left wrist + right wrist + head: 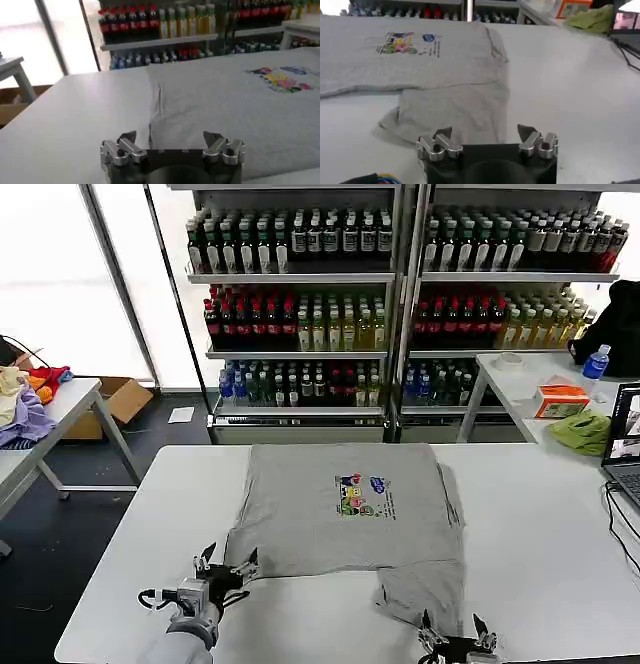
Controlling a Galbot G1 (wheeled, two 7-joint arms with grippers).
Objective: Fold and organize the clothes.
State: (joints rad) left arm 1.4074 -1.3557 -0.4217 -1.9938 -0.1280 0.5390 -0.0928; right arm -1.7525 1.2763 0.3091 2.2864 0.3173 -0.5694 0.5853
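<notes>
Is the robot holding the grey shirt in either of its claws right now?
No: the left gripper and right gripper are both open and empty, poised at the near edge of the grey shirt.

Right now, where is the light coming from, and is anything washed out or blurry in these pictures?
Head view: daylight floods through the windows at back left, washed out to white; the grey shirt is evenly lit with soft shadows. Left wrist view: the bottle shelves behind look soft. Right wrist view: the lime-green cloth is blurred.

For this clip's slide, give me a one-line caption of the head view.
Grey shirt with chest print lies on white table; open left gripper and open right gripper wait at its near edge.
</notes>
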